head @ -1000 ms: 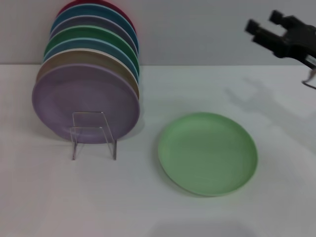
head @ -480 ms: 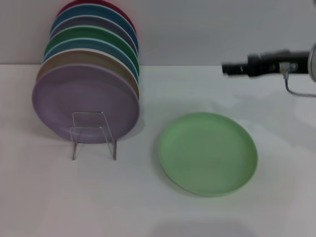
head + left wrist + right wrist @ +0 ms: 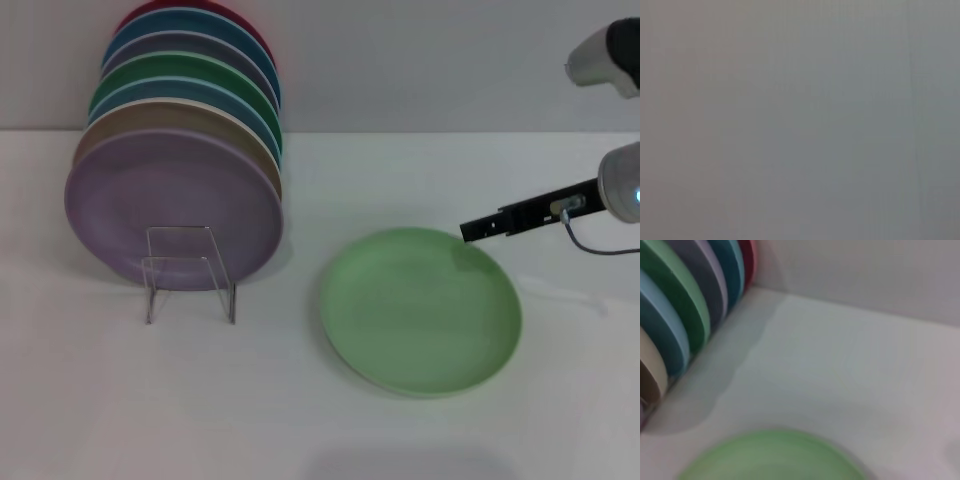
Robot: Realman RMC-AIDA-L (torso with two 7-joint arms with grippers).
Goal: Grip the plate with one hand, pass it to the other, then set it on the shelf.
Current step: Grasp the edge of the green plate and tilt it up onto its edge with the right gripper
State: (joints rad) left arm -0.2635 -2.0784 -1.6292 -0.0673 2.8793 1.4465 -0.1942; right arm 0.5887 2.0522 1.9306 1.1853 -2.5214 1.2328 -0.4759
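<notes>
The pale mint-green plate (image 3: 420, 310) lies flat on the white table, right of centre; its far rim also shows in the right wrist view (image 3: 775, 457). My right gripper (image 3: 472, 230), slim and black on an arm joint with a blue ring, reaches in from the right. I see it edge-on, its tip just over the plate's far right rim. The wire shelf (image 3: 190, 272) stands at the left and holds a row of upright plates. My left gripper is out of view, and the left wrist view shows only flat grey.
A lilac plate (image 3: 172, 208) stands frontmost in the shelf, with tan, blue, green and red plates behind it (image 3: 675, 315). A grey wall runs behind the table. Bare white table lies between the shelf and the flat plate.
My right gripper has come down and leftward from high at the right, turning edge-on, until its tip is at the plate's far right rim. The plates have not moved.
</notes>
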